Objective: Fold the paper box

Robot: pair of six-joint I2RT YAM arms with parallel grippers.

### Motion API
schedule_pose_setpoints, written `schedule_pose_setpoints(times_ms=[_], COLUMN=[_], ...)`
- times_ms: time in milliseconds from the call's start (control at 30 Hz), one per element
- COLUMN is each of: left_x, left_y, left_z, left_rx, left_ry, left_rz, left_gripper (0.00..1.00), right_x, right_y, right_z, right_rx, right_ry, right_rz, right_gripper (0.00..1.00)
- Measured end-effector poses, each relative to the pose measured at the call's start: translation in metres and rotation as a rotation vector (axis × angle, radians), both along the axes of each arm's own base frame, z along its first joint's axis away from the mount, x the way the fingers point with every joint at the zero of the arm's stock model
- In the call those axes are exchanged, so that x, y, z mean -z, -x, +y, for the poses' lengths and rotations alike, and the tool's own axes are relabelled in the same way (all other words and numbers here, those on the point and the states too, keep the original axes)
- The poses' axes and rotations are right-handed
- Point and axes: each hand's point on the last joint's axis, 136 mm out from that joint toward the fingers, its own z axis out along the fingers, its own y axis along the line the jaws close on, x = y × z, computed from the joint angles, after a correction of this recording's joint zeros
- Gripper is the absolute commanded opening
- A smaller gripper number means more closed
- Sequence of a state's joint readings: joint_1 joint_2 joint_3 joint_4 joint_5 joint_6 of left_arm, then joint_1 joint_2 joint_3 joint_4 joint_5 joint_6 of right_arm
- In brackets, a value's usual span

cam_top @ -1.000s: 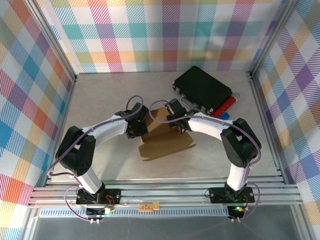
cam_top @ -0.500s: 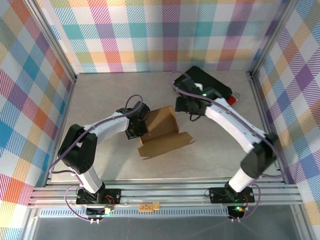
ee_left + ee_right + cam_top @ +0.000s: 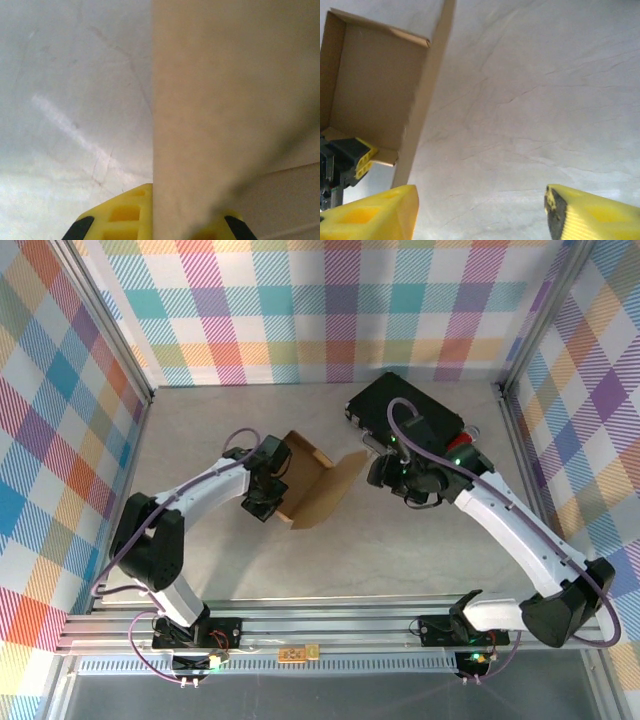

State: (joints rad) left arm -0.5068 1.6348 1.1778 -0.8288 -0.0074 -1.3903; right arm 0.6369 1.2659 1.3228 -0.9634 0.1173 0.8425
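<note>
Top external shows one paper box (image 3: pixel 318 490), one black case (image 3: pixel 375 403).

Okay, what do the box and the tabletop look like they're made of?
The paper box: plain brown cardboard, matte, with raw cut edges. The tabletop: pale stone-look surface with fine grey veins and a soft sheen, possibly laminate.

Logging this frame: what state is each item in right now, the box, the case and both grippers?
paper box: partly folded, walls raised, top open.
left gripper: shut on a wall of the paper box.
right gripper: open, empty, over bare table beside the box, not touching it.
black case: looks closed, lying flat at the back right.
</note>
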Motion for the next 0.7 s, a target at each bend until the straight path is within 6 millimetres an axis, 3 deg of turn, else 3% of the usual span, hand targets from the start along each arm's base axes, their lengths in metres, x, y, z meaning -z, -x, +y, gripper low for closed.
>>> schedule_pose_setpoints(times_ms=[167,300,367,567,700], left_x=[-0.011,-0.024,-0.032,-0.036,-0.036], left_y=[0.012,0.003,-0.003,-0.006,-0.006], left_z=[0.003,0.002,0.001,0.0,0.001], left_rx=[-0.305,-0.447,-0.487,-0.563,-0.564], left_ry=[0.113,0.147,0.165,0.187,0.183], left_rz=[-0.017,-0.039,-0.055,-0.056,-0.058], left_gripper=[0.0,0.0,0.0,0.0,0.0], right_x=[0.012,0.011,0.001,-0.057,-0.058], right_y=[0.012,0.011,0.0,-0.04,-0.05], right_z=[0.027,0.051,0.06,0.101,0.113], right_rx=[-0.124,-0.19,-0.201,-0.252,-0.294], right_ry=[-0.127,-0.177,-0.178,-0.219,-0.185], right_rz=[-0.093,-0.147,-0.165,-0.245,-0.241], right_gripper=[0.55,0.59,0.63,0.65,0.61])
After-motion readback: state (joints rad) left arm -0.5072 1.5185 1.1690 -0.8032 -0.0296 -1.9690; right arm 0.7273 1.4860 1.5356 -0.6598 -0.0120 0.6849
